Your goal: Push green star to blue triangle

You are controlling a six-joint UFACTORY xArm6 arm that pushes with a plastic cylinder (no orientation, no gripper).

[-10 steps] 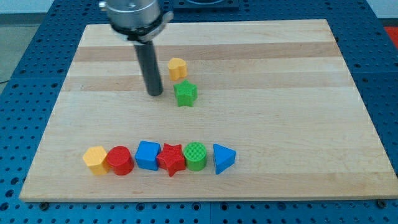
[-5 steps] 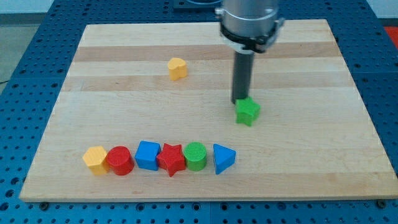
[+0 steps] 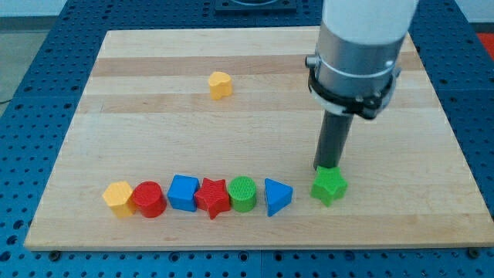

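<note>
Your green star (image 3: 329,185) sits near the board's bottom edge, right of centre in the view, level with the row of blocks and just beside the blue triangle (image 3: 277,196), which ends that row on the view's right. A narrow strip of bare wood separates the two; they do not touch. You can judge the task as largely done: the star is already in line with its target, and what is left is a short push toward the view's left to close that gap.

The star appears as a compact, bright green piece with blunt points, lying flat and undamaged as far as the view shows.

My tip (image 3: 328,168) stands at the star's upper edge, touching it or very nearly so, on the side toward the view's top. From that position a leftward push is not set up; you would need the tip on the star's right flank. There is no hand to report: the arm ends in a bare rod that holds nothing.

Beyond the triangle the row runs leftward: green cylinder (image 3: 242,193), red star (image 3: 213,198), blue block (image 3: 184,192), red cylinder (image 3: 149,199), yellow block (image 3: 119,198). A second yellow block (image 3: 220,84) stands alone, well apart, near the view's top. The wooden board (image 3: 116,116) is otherwise unremarkable.
</note>
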